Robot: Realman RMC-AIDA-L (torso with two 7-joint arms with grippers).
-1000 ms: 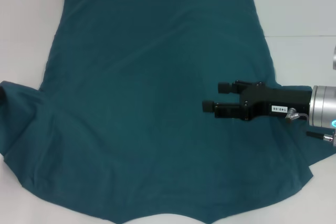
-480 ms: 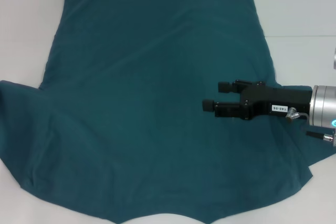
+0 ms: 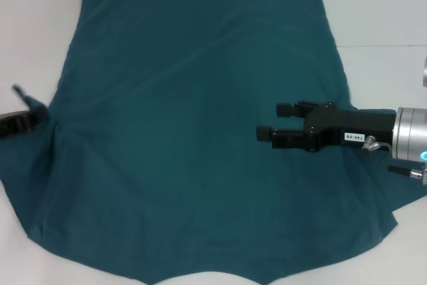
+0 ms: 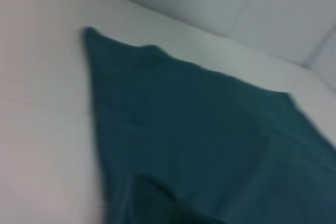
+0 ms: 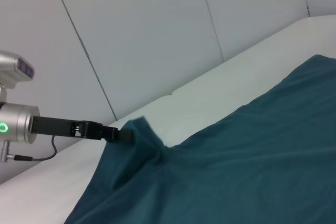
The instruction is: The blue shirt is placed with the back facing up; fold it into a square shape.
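One small white label is showing on the black body of the right gripper (image 3: 271,122), out over the right side of the shirt (image 3: 193,131). Its print is sitting upside down and seems to be reading "140-06", though the digits are too small to be sure. No other readable text is turning up in any view.

Black right gripper (image 3: 268,123) bears a white label, silver wrist, grey cable.
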